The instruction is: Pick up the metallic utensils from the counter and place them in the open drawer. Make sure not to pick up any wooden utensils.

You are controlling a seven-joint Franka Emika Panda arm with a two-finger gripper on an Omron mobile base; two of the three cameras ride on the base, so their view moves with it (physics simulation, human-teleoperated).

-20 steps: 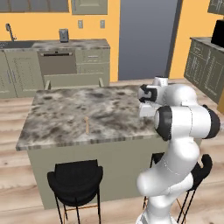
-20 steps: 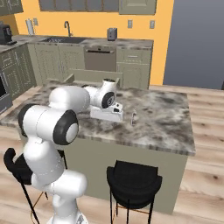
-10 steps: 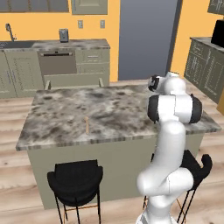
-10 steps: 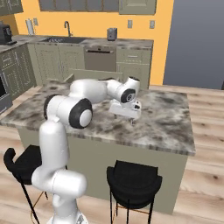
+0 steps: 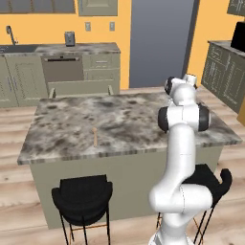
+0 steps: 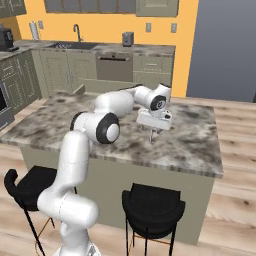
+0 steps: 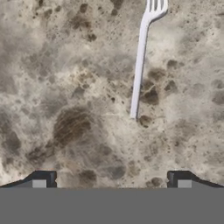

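We see the end effector [image 6: 153, 137] fully open and empty above the tabletop [image 6: 195, 145], over a silver fork [image 7: 140, 61] lying flat on the marble, toward the tabletop's right edge.

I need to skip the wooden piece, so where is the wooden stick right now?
In the left base view the wooden stick lies on the island counter, near its front edge, left of the arm.
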